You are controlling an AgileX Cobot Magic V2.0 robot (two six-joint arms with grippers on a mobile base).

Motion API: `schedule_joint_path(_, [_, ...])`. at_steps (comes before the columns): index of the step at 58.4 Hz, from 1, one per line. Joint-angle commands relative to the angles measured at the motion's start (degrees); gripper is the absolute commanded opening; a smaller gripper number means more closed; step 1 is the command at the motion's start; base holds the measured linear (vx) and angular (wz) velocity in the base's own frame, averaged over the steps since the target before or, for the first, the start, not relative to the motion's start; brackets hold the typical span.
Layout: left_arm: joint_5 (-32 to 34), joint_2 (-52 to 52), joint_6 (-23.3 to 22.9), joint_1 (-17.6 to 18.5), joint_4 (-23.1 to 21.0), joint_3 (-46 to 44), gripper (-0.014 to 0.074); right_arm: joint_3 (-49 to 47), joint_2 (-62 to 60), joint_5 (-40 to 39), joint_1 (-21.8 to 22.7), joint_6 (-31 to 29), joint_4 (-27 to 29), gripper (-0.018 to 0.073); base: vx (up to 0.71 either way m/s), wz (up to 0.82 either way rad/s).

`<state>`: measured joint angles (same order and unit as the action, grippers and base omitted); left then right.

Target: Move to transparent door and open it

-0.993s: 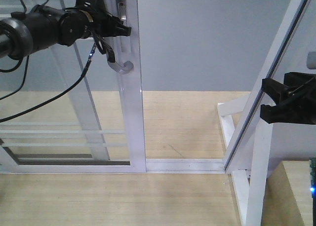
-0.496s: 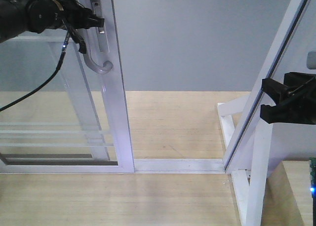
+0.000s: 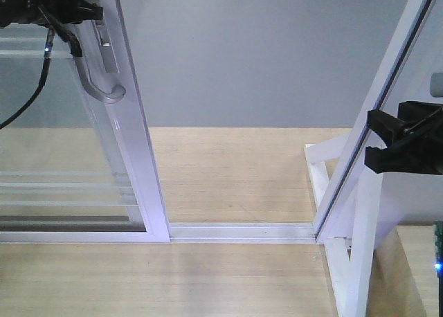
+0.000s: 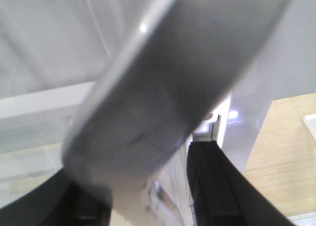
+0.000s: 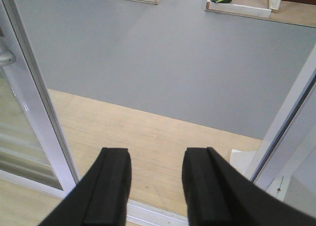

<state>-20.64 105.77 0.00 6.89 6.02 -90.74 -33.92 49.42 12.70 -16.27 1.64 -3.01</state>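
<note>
The transparent door (image 3: 133, 140) stands at the left, its white stile leaning and clear glass with thin white bars behind it. Its curved grey handle (image 3: 104, 87) sits on the stile near the top. My left gripper (image 3: 73, 23) is at the top left, closed around the handle. In the left wrist view the blurred grey handle (image 4: 163, 97) fills the gap between my black fingers (image 4: 212, 186). My right gripper (image 3: 377, 142) hangs open and empty at the right, near the slanted post. In the right wrist view the right gripper (image 5: 155, 186) is above the wooden floor, with the door stile (image 5: 39, 112) at the left.
A white floor track (image 3: 242, 230) runs from the door to the slanted white support post (image 3: 381, 102) and its base frame (image 3: 349, 261). A wooden box (image 3: 408, 268) is at the lower right. Grey floor lies beyond the opening, with white trays (image 5: 239, 6) far back.
The door has slid to the left with my left gripper on its handle, and the opening is wider. My right gripper has not moved.
</note>
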Motion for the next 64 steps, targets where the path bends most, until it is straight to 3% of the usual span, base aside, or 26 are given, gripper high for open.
schedule_joint_path(1, [4.9, -5.6, 0.0, 0.5, -0.6, 1.3, 0.0434, -1.7, -0.4, -4.4, 0.2, -0.1, -0.5, 0.0344, 0.00, 0.00])
schedule_joint_path(19, [13.2, -19.8, 0.0, 0.4, 2.0, 24.0, 0.0434, -1.7, -0.4, -4.4, 0.2, -0.1, -0.5, 0.0344, 0.00, 0.00])
schedule_joint_path(36, [15.0, -44.4, -0.4, 0.6, 1.9, 44.8, 0.0434, -1.7, -0.4, -3.7, 0.2, -0.2, -0.2, 0.0344, 0.00, 0.00])
schedule_joint_path(54, [4.2, -69.1, -0.4, 0.6, 1.9, 51.0, 0.0434, -1.7, -0.4, -3.7, 0.2, -0.2, -0.2, 0.0344, 0.00, 0.00])
schedule_joint_path(64, [3.1, -77.0, -0.4, 0.6, 1.9, 51.0, 0.0434, -1.7, -0.4, -3.7, 0.2, -0.2, -0.2, 0.0344, 0.00, 0.00])
